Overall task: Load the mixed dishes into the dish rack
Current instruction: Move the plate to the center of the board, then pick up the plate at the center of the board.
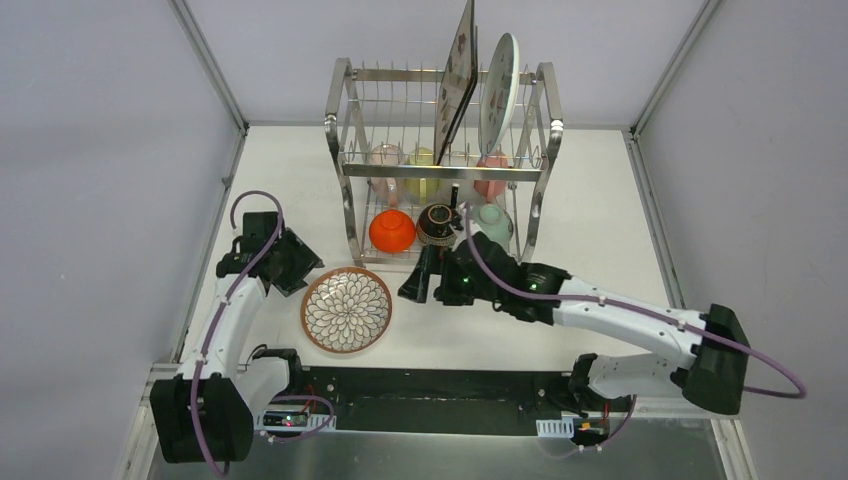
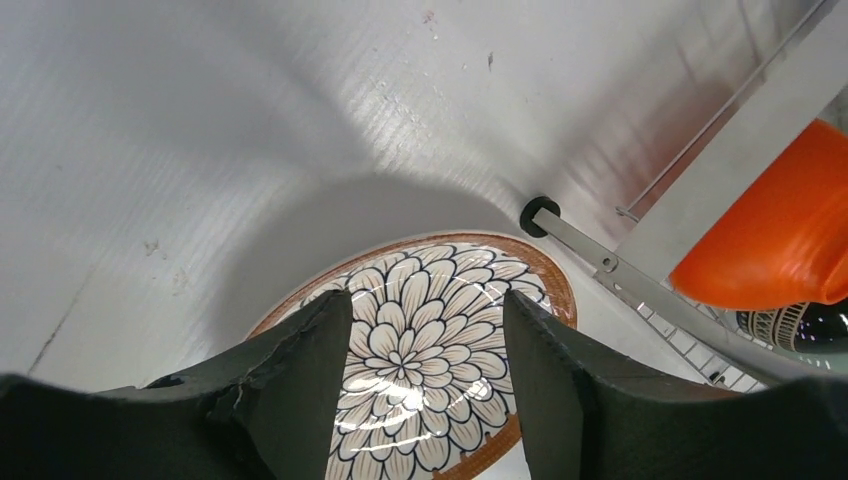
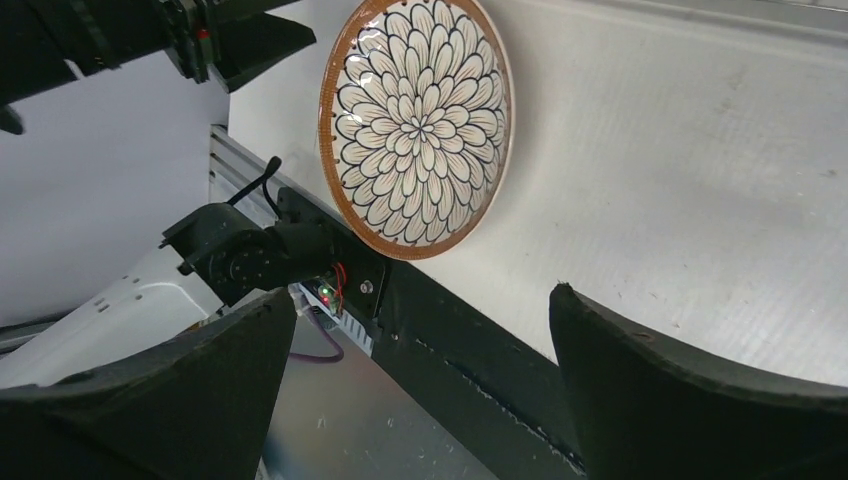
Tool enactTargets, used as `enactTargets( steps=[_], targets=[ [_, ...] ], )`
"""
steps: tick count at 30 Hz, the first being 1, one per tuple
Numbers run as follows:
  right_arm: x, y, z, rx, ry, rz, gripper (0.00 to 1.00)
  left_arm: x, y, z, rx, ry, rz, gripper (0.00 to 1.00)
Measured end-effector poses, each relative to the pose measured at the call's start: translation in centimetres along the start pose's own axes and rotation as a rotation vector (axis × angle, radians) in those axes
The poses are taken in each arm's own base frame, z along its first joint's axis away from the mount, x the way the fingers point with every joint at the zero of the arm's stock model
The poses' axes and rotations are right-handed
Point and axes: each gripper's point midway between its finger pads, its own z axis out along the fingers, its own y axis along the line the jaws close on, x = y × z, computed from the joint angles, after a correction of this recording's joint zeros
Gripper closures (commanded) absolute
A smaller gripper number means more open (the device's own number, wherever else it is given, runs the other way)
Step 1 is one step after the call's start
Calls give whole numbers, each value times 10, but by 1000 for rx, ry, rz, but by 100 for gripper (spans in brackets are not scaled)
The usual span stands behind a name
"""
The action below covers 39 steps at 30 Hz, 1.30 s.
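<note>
The brown-rimmed petal-pattern plate lies flat on the table in front of the dish rack. My left gripper is open and empty, just left of and above the plate; its wrist view shows the plate between its fingers. My right gripper is open and empty, to the right of the plate and in front of the rack; the plate lies beyond its fingertips. The square floral plate and a white plate stand upright in the upper slots.
Pastel cups sit on the lower tier. The orange bowl, brown bowl and mint bowl sit on the lower tier. The orange bowl and a rack post are close right of my left gripper. The table top lies under my right gripper.
</note>
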Motion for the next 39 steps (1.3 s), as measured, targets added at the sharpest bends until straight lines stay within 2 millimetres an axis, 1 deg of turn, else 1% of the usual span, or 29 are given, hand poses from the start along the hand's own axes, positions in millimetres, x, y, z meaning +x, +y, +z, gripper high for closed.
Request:
enactTargets(
  steps=[2, 5, 7, 8, 9, 10, 11, 12, 13, 14, 16, 19, 22, 23, 27, 32, 35, 39],
  targets=[
    [8, 7, 15, 7, 13, -27, 4, -4, 0, -7, 9, -35, 23, 38],
    [13, 8, 34, 22, 10, -42, 7, -10, -4, -19, 44, -78, 104, 29],
    [16, 5, 47, 36, 9, -43, 8, -16, -12, -30, 85, -102, 180, 21],
    [18, 4, 54, 40, 11, -44, 8, -20, -18, -37, 112, -123, 228, 20],
    [19, 3, 61, 42, 11, -42, 11, -23, -23, -44, 136, -141, 264, 20],
    [21, 1, 68, 45, 12, -42, 11, -27, -30, -51, 164, -161, 304, 20],
    [23, 0, 74, 45, 14, -42, 11, -30, -35, -58, 185, -179, 336, 17],
    [24, 0, 80, 43, 16, -42, 17, -33, -42, -64, 210, -196, 375, 4],
    [26, -1, 87, 41, 17, -42, 17, -35, -46, -68, 230, -213, 410, 1],
    [28, -2, 95, 39, 19, -41, 23, -36, -50, -70, 247, -228, 447, 1],
    [34, -9, 109, 59, 32, -39, 28, -35, -54, -70, 264, -230, 487, 1],
    [45, -23, 125, 106, 61, -41, 38, -32, -56, -69, 283, -219, 535, 1],
    [52, -33, 135, 138, 81, -44, 53, -32, -57, -69, 287, -222, 561, 1],
    [53, -34, 137, 142, 84, -46, 56, -34, -56, -69, 281, -227, 565, 1],
    [52, -30, 146, 141, 82, -27, 58, -38, -50, -67, 233, -260, 567, 1],
    [59, -36, 158, 160, 98, -12, 63, -41, -46, -67, 201, -281, 558, 1],
    [62, -42, 162, 176, 106, -10, 69, -39, -43, -66, 190, -271, 557, 1],
    [61, -42, 163, 180, 99, -1, 73, -34, -45, -67, 208, -245, 561, 1]
  ],
)
